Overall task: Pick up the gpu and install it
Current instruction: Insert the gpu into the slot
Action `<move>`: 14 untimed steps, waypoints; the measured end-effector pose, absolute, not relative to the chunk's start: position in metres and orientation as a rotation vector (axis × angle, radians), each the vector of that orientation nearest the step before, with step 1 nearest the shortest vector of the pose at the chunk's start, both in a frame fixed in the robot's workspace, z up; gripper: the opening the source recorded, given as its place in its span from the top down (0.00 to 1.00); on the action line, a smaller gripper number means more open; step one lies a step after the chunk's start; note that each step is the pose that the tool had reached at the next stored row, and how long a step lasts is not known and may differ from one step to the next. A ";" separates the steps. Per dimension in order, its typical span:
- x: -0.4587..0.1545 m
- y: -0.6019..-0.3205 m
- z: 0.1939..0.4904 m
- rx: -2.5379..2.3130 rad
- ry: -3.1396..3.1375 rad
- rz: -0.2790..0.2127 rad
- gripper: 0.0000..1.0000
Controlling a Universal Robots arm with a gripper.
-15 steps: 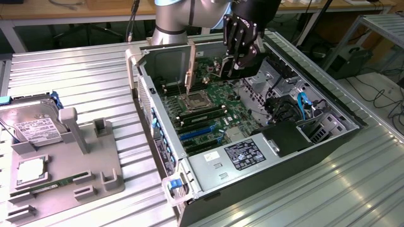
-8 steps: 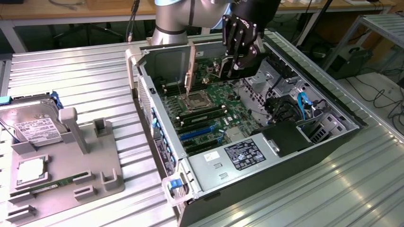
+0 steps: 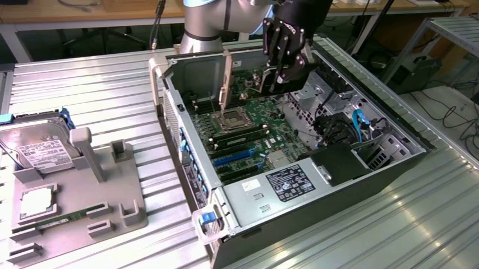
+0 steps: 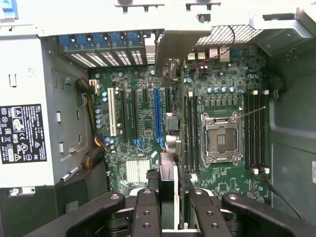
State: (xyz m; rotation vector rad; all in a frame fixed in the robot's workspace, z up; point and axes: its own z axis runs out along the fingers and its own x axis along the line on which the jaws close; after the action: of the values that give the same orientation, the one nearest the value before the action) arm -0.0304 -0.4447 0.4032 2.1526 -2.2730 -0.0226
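My gripper [image 3: 285, 63] hangs over the open computer case [image 3: 389, 140], shut on the gpu [image 3: 293, 78]. In the wrist view the gpu [image 4: 168, 173] runs edge-on away from between my black fingers [image 4: 146, 212], and its silver end bracket [image 4: 174, 52] reaches toward the case's rear slot openings. The card hovers above the green motherboard [image 4: 143, 163], roughly in line with the gap between the blue expansion slot [image 4: 158, 116] and the memory slots. The card does not touch the board.
The CPU socket [image 4: 221, 138] lies beside the card, and the power supply [image 3: 292, 182] fills the case's near end. Cables [image 3: 351, 126] crowd the drive bay. On the exterior view's left, a grey fixture tray [image 3: 82, 202] holds a hard drive [image 3: 41, 148] and a memory stick [image 3: 71, 218].
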 end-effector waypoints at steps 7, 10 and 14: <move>-0.030 -0.445 0.402 2.153 -2.273 -0.023 0.72; -0.030 -0.445 0.401 2.153 -2.273 -0.023 0.72; -0.031 -0.445 0.399 2.153 -2.273 -0.023 0.72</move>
State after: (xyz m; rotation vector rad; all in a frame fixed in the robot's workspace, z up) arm -0.0306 -0.4448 0.3986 2.1530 -2.2731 -0.0233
